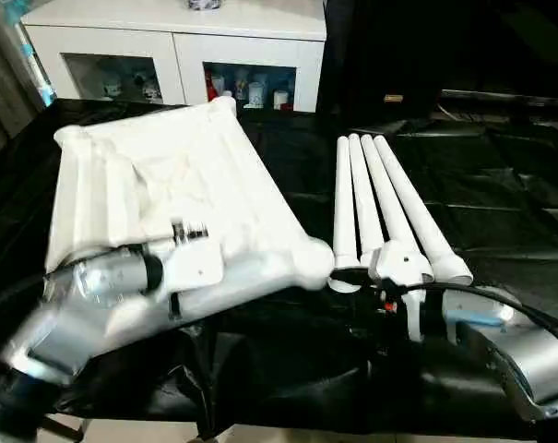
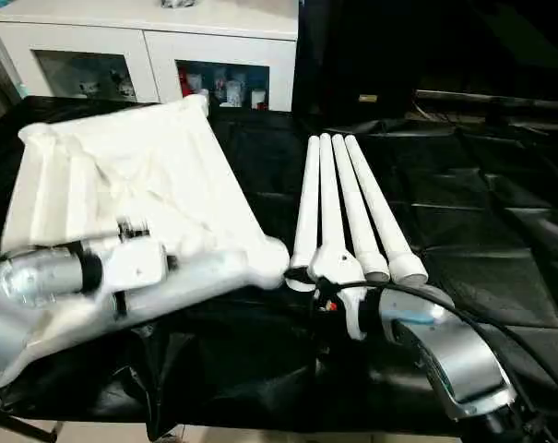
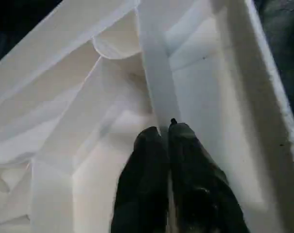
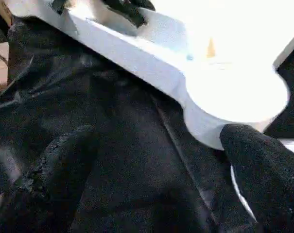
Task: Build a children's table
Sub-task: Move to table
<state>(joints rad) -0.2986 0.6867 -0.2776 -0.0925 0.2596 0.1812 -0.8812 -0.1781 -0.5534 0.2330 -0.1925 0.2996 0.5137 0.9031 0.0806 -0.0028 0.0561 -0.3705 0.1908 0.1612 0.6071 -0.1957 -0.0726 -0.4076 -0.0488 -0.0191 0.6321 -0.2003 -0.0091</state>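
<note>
The white table top (image 1: 168, 175) lies underside up on the black cloth, ribs and round corner sockets showing. My left forearm (image 1: 122, 277) reaches over its near edge. In the left wrist view my left gripper (image 3: 164, 130) is shut on a thin rib (image 3: 159, 82) of the underside. Several white tube legs (image 1: 380, 203) lie side by side to the right of the top. My right gripper (image 4: 159, 133) stands open at their near ends, facing the top's near right corner socket (image 4: 239, 97), with nothing between its fingers (image 4: 263, 170).
A black cloth (image 1: 500, 185) covers the work surface, wrinkled and hanging over the front edge (image 1: 288, 406). A white cabinet with glass doors (image 1: 177, 46) stands behind. A black cable (image 1: 528, 309) runs along my right forearm.
</note>
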